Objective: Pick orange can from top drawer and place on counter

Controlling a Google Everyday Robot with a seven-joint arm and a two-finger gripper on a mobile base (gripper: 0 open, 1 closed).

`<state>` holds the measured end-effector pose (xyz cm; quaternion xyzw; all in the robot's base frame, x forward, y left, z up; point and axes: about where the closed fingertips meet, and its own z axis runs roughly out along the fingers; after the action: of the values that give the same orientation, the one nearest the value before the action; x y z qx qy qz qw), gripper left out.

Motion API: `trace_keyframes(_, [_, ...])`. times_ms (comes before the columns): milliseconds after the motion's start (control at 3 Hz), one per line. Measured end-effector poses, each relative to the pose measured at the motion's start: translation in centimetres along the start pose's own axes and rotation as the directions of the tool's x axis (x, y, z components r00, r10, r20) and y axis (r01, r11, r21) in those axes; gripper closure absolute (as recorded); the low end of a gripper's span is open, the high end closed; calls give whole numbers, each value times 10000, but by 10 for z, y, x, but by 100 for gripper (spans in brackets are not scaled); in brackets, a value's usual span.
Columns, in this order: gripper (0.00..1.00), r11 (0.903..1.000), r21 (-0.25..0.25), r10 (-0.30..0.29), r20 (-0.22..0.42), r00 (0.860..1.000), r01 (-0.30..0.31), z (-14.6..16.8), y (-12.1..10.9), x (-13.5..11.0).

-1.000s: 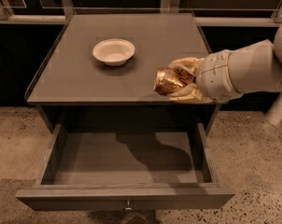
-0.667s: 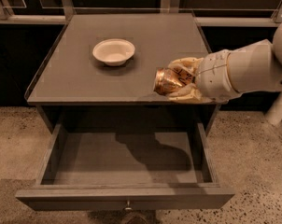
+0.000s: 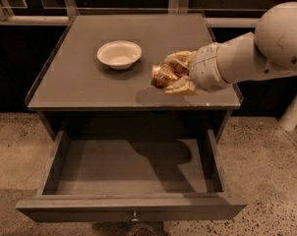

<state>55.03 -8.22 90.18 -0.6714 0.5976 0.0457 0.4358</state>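
My gripper point(image 3: 174, 74) reaches in from the right and is shut on the orange can point(image 3: 163, 75), which lies sideways between its yellowish fingers point(image 3: 179, 86). It holds the can just above the front right part of the grey counter point(image 3: 79, 85), with a shadow beneath it. The top drawer point(image 3: 131, 168) stands pulled open below the counter, its grey floor bare, its small knob at the front panel.
A white bowl point(image 3: 119, 54) sits on the counter to the left of the can. My white arm point(image 3: 256, 53) spans the right side. Speckled floor surrounds the cabinet. Dark cabinets and a rail run behind the counter.
The gripper with the can has moved slightly left and further over the counter. The bowl and drawer have not moved.
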Motion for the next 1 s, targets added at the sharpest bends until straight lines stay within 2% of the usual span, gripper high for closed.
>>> trace_keyframes(667, [100,9997,-223,65,-120,9999,-68,43,-28,18])
trace_keyframes(1000, [100,9988,-355,342,-258,9991,-351,60,-32,32])
